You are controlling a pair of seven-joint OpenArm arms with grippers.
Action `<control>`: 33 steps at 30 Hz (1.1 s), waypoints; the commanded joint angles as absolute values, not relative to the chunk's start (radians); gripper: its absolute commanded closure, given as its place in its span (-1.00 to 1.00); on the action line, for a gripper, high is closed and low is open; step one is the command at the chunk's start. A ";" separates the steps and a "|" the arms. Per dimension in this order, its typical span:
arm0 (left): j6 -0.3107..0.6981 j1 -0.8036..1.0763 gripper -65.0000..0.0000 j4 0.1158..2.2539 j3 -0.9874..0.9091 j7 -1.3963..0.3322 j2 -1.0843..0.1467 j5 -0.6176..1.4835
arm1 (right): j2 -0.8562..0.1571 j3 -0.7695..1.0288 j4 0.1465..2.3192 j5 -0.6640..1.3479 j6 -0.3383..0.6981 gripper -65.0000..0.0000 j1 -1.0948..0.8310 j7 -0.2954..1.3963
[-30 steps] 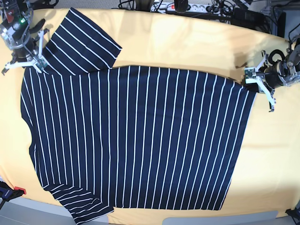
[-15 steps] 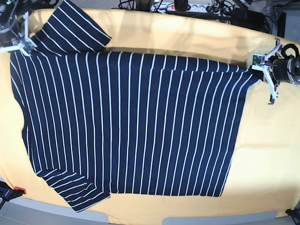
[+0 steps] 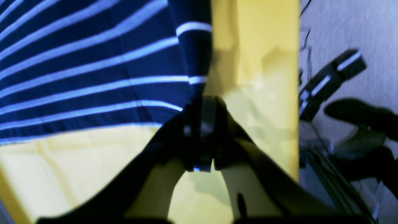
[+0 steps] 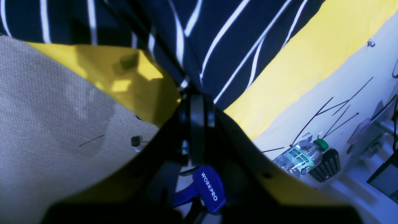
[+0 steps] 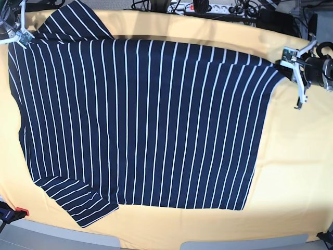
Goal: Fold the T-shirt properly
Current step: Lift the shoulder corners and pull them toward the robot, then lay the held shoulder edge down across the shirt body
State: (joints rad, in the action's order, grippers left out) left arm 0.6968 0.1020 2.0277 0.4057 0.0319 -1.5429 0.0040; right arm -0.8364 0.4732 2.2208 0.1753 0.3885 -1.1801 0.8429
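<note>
Nearest us the T-shirt [image 5: 140, 120] lies flat on the yellow bench [image 5: 291, 172], one sleeve at the front edge. At the far corners, our left pincer [image 5: 289, 58] pinches the hem corner and our right pincer [image 5: 21, 36] pinches the shoulder. We should pull both evenly, keeping the far edge taut and straight.

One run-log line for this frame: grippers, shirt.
left gripper: shut on T-shirt hem corner | right gripper: shut on T-shirt shoulder | T-shirt: far side lifted off table, unfolded | table: yellow cover
</note>
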 commanded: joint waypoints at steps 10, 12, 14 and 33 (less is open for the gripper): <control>0.698 0.085 1.00 2.077 0.395 -0.061 -1.553 0.012 | -0.851 0.486 2.231 0.156 0.348 1.00 -1.177 0.751; 0.698 0.085 1.00 2.076 0.394 -0.061 -1.553 0.012 | -0.851 0.486 2.231 0.157 0.348 1.00 -1.150 0.740; 0.698 0.085 1.00 2.077 0.393 -0.063 -1.553 0.009 | -0.851 0.485 2.231 0.157 0.348 1.00 -1.108 0.741; 0.542 -0.147 1.00 1.794 0.392 -0.051 -1.222 0.013 | -0.850 0.374 1.896 0.377 0.472 1.00 -0.620 0.557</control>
